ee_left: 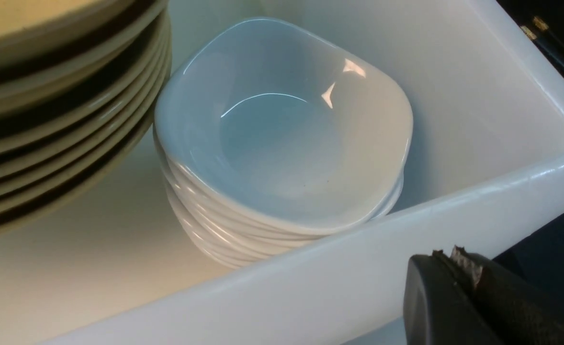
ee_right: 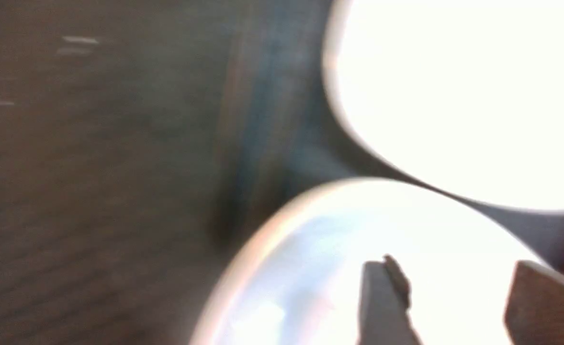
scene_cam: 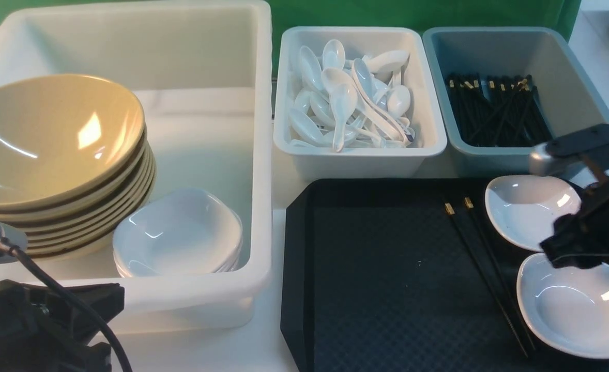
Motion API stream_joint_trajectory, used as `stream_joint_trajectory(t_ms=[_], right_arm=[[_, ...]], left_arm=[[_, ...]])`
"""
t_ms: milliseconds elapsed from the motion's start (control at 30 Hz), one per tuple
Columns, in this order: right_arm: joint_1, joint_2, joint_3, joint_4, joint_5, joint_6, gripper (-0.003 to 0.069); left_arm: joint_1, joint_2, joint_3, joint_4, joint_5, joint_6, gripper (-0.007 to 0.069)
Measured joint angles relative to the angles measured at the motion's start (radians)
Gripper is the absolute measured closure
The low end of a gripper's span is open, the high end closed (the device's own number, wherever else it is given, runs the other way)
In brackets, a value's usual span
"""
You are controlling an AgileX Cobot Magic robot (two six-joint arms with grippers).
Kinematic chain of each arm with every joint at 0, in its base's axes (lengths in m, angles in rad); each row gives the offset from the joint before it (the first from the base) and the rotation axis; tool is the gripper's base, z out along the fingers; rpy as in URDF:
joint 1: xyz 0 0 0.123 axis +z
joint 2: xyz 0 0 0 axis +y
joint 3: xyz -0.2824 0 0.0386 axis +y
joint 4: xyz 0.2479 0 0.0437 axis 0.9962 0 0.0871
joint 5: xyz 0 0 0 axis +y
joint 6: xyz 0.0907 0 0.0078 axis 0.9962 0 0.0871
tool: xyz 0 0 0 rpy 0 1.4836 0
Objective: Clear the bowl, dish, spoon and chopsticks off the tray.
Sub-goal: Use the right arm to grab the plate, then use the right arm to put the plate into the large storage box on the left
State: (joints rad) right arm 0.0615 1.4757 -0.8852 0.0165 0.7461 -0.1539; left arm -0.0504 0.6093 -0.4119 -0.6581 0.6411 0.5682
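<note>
Over smooth, glossy white dishes, the right fingers stand apart; the left fingers are clenched.

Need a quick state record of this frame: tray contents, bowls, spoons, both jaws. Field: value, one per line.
tray: two dishes, two chopsticks; no bowl or spoon in the visible part
far dish: upright, near the blue-grey tub
near dish: upright, beside chopsticks
bowls: stacked, tilted, in the big white tub
spoons: heaped in the small white tub
left jaws: shut, nothing held
right jaws: apart, at the near dish; contact unclear
</note>
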Motion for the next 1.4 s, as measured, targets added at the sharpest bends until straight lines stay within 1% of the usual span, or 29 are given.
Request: stream_joint_trajectory(t_ms=[33, 67, 200, 500, 600, 633, 733, 800, 833, 867, 900, 1033, 1067, 1200, 1300, 1400], right_arm=[[-0.006, 0.000, 0.000, -0.002, 0.000, 0.005, 0.0259], [-0.052, 0.001, 0.005, -0.010, 0.000, 0.021, 0.0237], [-0.103, 0.016, 0.023, -0.016, -0.002, 0.051, 0.0221], [-0.114, 0.117, 0.055, -0.016, -0.046, 0.082, 0.0221], [-0.115, 0.133, 0.056, 0.019, -0.050, 0.075, 0.0223], [-0.115, 0.133, 0.056, 0.046, -0.052, 0.056, 0.0224], [-0.116, 0.133, 0.056, 0.126, -0.053, -0.031, 0.0261], [-0.116, 0.133, 0.056, 0.180, -0.052, -0.099, 0.0344], [-0.116, 0.133, 0.056, 0.195, -0.048, -0.131, 0.0411], [-0.116, 0.133, 0.056, 0.208, -0.041, -0.146, 0.0461], [-0.116, 0.130, 0.056, 0.223, -0.037, -0.156, 0.0475], [-0.116, 0.108, 0.055, 0.236, -0.022, -0.180, 0.0480], [-0.116, 0.090, 0.055, 0.242, -0.010, -0.184, 0.0492], [-0.116, -0.075, 0.052, 0.287, 0.046, -0.224, 0.0582], [-0.116, -0.185, 0.004, 0.325, 0.065, -0.255, 0.0587], [-0.115, -0.218, -0.056, 0.413, 0.075, -0.297, 0.0587]], left_arm=[[0.000, 0.000, 0.000, 0.000, 0.000, 0.000, 0.0629], [0.000, 0.000, 0.000, 0.000, 0.001, 0.000, 0.0629], [0.000, 0.000, 0.000, 0.000, 0.001, 0.000, 0.0629], [0.000, 0.000, 0.000, 0.000, 0.020, 0.000, 0.0629], [0.000, 0.000, 0.000, 0.000, 0.020, 0.000, 0.0629], [0.000, 0.000, 0.000, 0.000, 0.020, 0.000, 0.0629], [0.000, 0.000, 0.000, 0.000, 0.019, 0.000, 0.0629], [0.000, 0.000, 0.000, 0.000, 0.018, 0.000, 0.0629], [0.000, 0.000, 0.000, 0.000, 0.016, 0.000, 0.0629], [0.000, 0.000, 0.000, 0.000, 0.015, 0.001, 0.0629], [0.000, 0.000, 0.000, 0.000, 0.014, 0.003, 0.0629], [0.000, 0.000, 0.000, 0.000, 0.008, 0.007, 0.0629], [0.000, 0.000, 0.000, 0.000, 0.008, 0.008, 0.0629], [0.000, 0.000, 0.000, 0.000, 0.004, 0.016, 0.0629], [0.000, 0.000, 0.000, -0.001, -0.008, 0.018, 0.0629], [0.000, 0.000, 0.000, -0.003, -0.008, 0.019, 0.0629]])
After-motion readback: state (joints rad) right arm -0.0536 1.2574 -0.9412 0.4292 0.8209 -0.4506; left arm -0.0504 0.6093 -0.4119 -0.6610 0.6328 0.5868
